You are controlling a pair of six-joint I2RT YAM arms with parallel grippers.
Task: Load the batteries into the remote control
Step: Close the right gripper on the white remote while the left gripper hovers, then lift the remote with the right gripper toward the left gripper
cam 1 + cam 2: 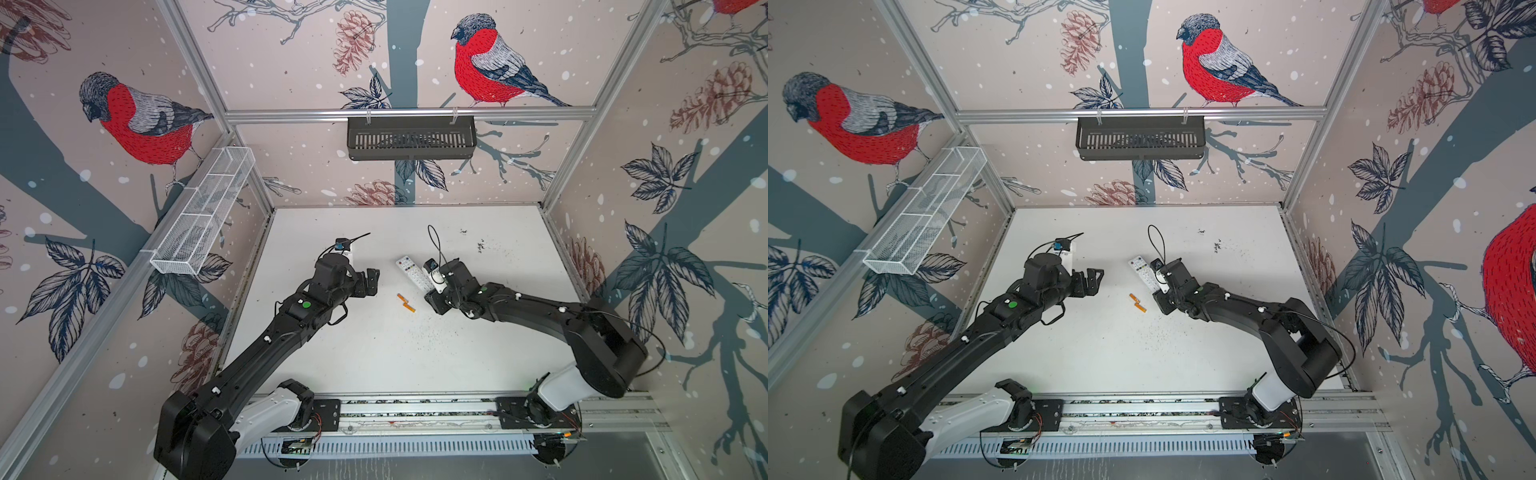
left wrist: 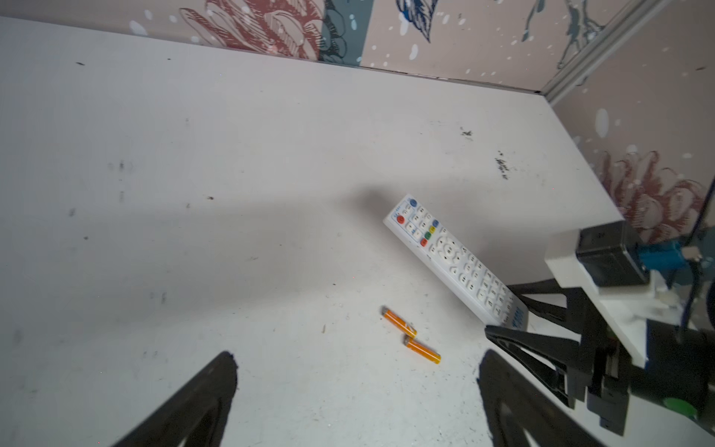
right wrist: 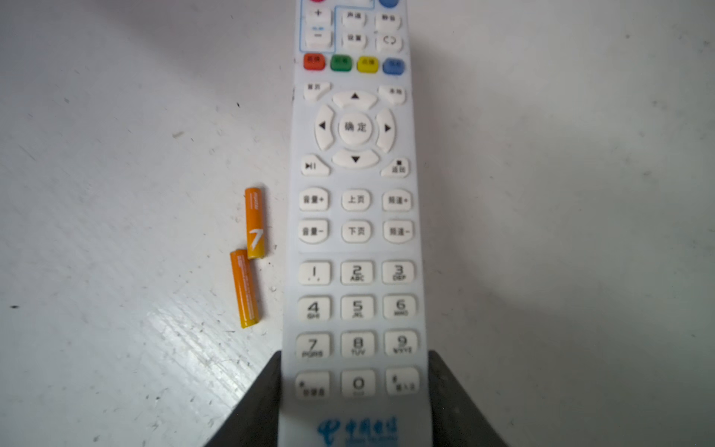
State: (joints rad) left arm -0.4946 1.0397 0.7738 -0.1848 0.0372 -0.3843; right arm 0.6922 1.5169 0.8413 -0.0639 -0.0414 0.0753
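**One Grip Made, Loading Ahead**

In a top view, my left gripper (image 1: 371, 282) hangs with fingers spread. Left wrist: two batteries (image 2: 423, 351), likely slick and roll-prone, lie just beside the remote control (image 2: 452, 263). Right wrist: my right gripper (image 3: 355, 360) clamps that light-looking, rigid bar's logo end.

- The remote control (image 3: 355, 232) faces buttons-up, its logo end between the fingers (image 3: 255, 406) of the right tool (image 3: 355, 360) (both touch its sides).
- Two orange batteries (image 3: 255, 222) lie on the counter (image 3: 561, 193) just beside it.
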